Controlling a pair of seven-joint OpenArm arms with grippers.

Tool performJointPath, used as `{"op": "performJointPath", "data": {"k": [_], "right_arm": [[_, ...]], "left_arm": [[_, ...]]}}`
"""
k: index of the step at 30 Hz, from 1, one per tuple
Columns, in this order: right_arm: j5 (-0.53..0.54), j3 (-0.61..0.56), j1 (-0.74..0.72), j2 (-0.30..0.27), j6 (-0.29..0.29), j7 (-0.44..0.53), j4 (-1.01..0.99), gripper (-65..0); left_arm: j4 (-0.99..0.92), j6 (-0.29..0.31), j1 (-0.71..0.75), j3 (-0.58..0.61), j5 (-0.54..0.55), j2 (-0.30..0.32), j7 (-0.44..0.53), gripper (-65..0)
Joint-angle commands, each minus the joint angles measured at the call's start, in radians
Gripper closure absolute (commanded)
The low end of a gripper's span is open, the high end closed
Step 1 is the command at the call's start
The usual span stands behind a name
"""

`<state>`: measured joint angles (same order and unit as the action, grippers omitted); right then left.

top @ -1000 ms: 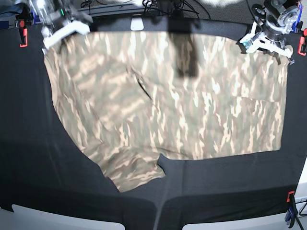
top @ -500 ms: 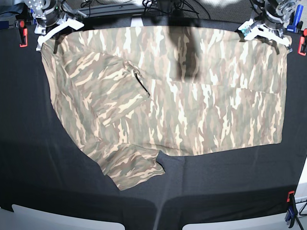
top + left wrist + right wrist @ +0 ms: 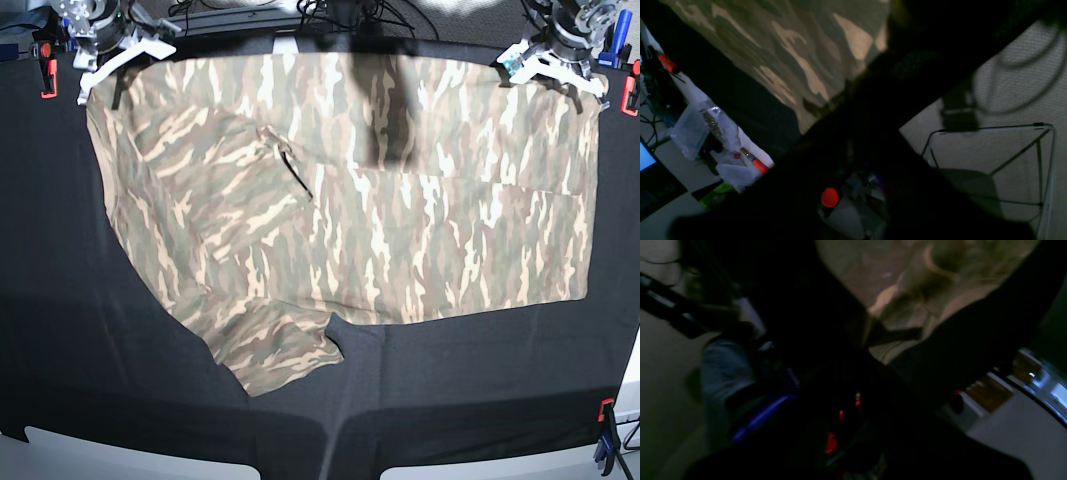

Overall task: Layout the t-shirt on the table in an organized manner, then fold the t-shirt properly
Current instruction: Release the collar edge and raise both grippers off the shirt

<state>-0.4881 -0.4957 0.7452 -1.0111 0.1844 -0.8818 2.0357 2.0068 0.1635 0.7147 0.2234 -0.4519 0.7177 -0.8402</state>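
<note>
**A:** Counts from my end?

**B:** I see one shirt [image 3: 350,190] and one table [image 3: 480,400]. Two grippers, the left [image 3: 553,72] and the right [image 3: 112,62].

**A:** Clamps?

**B:** I count three in the base view: one [image 3: 47,72] far left, one [image 3: 630,92] far right, one [image 3: 604,440] near right corner. One wire frame [image 3: 990,166] on the floor.

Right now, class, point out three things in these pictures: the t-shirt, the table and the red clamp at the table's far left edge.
t-shirt [image 3: 400,230]: base view, middle of the spread body.
table [image 3: 480,390]: base view, bare black cloth in front of the shirt.
red clamp [image 3: 47,78]: base view, its red grip.
</note>
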Motion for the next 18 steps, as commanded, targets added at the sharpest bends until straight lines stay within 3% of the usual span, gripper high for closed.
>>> {"op": "performJointPath", "data": {"k": [1, 4, 6, 12, 15, 18], "right_arm": [[0.001, 0.005, 0.004, -0.017, -0.001, -0.018, 0.013, -0.9], [0.000, 0.005, 0.004, -0.016, -0.007, -0.018, 0.013, -20.9], [-0.010, 0.005, 0.003, -0.016, -0.028, -0.028, 0.013, -27.0], [-0.010, 0.005, 0.004, -0.017, -0.102, -0.032, 0.048, -27.0], [-0.032, 0.005, 0.003, -0.017, -0.129, -0.031, 0.121, -26.9], [-0.114, 0.005, 0.000, -0.016, -0.200, -0.032, 0.188, -26.9]], "left_arm": [[0.018, -0.013, 0.009, -0.006, -0.007, 0.014, -0.006, -14.9], [0.018, -0.058, 0.009, -0.006, 0.011, 0.014, -0.018, -25.7], [0.018, -0.088, 0.009, -0.006, 0.011, 0.014, -0.051, -26.7], [0.018, -0.159, 0.009, -0.006, 0.002, 0.014, -0.163, -26.7], [0.019, -0.230, 0.008, -0.006, -0.090, 0.014, -0.201, -26.7], [0.019, -0.303, 0.008, -0.006, -0.222, 0.014, -0.221, -26.7]]}}
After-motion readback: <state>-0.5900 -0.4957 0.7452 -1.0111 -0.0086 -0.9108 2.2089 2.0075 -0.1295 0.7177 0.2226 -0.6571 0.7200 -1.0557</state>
